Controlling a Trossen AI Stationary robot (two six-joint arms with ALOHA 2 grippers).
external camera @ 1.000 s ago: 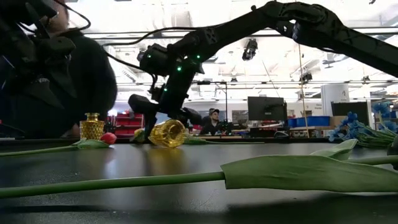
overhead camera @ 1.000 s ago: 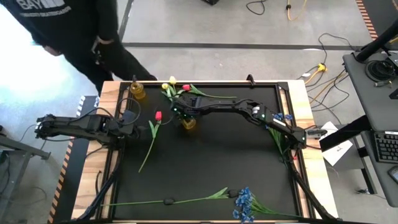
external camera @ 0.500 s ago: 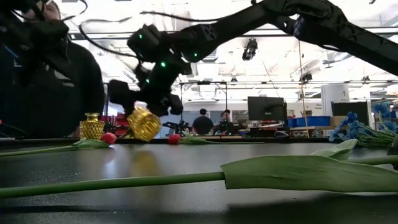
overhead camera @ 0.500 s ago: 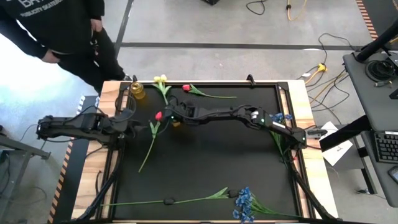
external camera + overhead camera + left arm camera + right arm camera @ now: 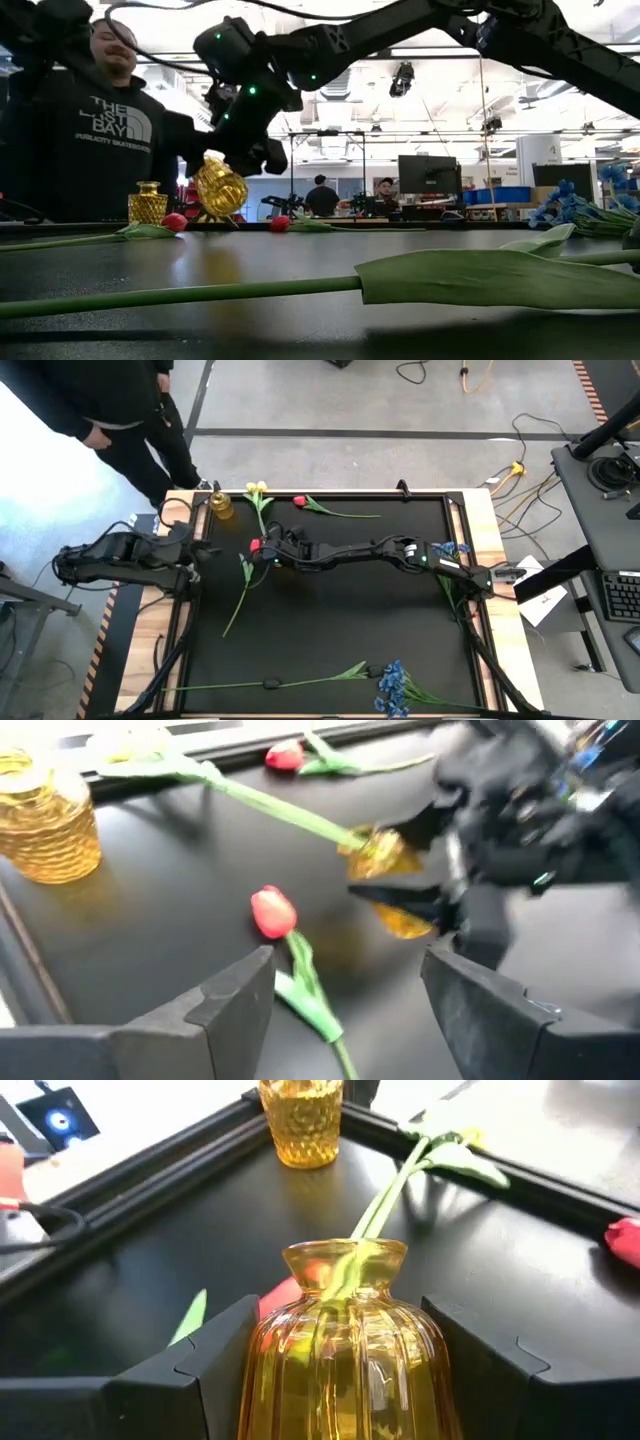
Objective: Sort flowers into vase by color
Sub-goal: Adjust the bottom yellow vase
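- We take the amber vase standing at the mat's far left corner as our landmark.
- Left of and slightly nearer than it, our left gripper waits at the mat's left edge, fingers spread, holding nothing.
- Just right of the landmark lies a yellow tulip, and farther right a red tulip along the far edge.
- Right of and nearer than the landmark, our right gripper pinches a second amber vase, lifted off the mat and tilted.
- Directly beside that held vase lies another red tulip, stem trailing toward the near side.
- Well away, at the near edge, we see the blue blossoms.
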